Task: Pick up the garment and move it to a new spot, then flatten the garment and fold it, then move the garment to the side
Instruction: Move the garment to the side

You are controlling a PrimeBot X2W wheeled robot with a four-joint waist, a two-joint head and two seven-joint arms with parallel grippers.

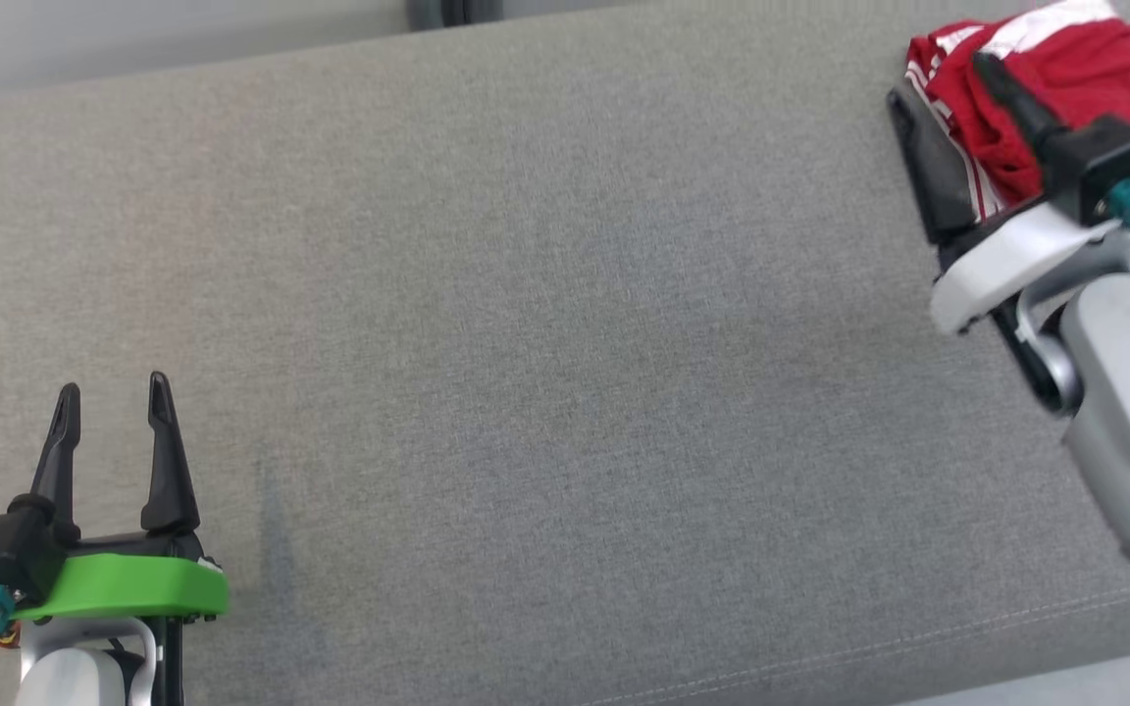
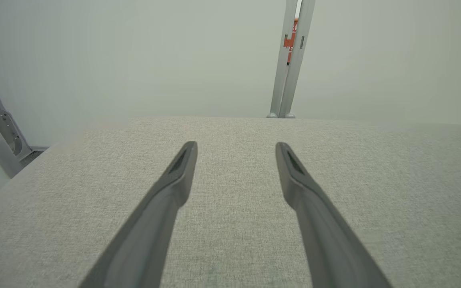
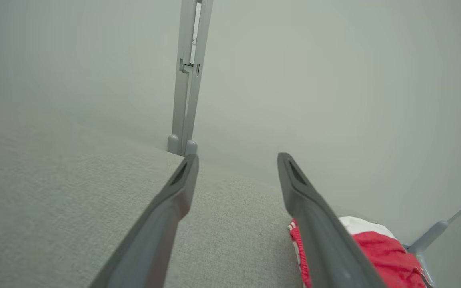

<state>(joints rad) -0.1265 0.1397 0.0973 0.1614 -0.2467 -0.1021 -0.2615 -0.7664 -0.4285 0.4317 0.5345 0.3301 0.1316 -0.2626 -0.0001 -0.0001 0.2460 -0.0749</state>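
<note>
- While the garment lies crumpled, red with white trim, at the far right end of the grey upholstered surface, nothing grasps it.
- Right gripper: jaws spread wide, one finger crossing the garment's edge, bare upholstery between them.
- Left gripper: jaws spread, empty, low over the near left, well apart from the garment.

I'm looking at a table covered in grey woven fabric, with a stitched seam along its near edge, all under soft, even light. Behind it stands a plain pale wall, and a grey metal post made of two narrow uprights rises at the table's far edge. Off the table's left end I can make out a slanted grey frame.
</note>
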